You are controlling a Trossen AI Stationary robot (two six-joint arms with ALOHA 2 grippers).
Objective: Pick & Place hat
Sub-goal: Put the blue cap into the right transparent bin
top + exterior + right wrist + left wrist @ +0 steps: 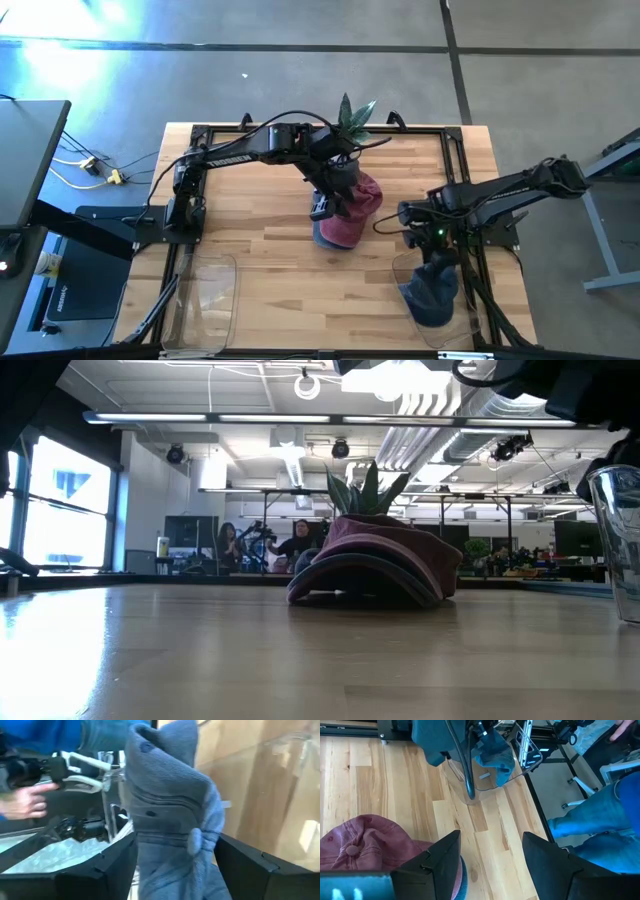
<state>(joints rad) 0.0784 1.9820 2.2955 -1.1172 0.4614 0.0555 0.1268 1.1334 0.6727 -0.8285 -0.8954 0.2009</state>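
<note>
A maroon cap point(355, 205) with a dark brim lies crown up on the middle of the table point(260, 240), in front of a potted plant point(350, 118); the low view shows this cap point(385, 555) resting on its brim. My left gripper point(325, 208) hovers open above its left edge, seen in the left wrist view point(491, 837) with the cap point(360, 847) beside one finger. My right gripper point(432, 240) is open around a blue-grey cap point(432, 290) in the clear container point(470, 330) at the near right. My right gripper's two fingers stand apart at the blue-grey cap's crown point(150, 855), close to the top button point(194, 839). The fingers point down from above. The cap is below them, crumpled, its lower part inside the clear container; whether it rests on the bottom I cannot tell.
A second clear container point(205, 290) stands at the near left of the table. The black frame rail point(470, 200) runs along the table's edges. A person's hand point(25, 802) and blue-clad legs point(600, 820) show beyond the near edge. People sit far off in the room point(295, 545).
</note>
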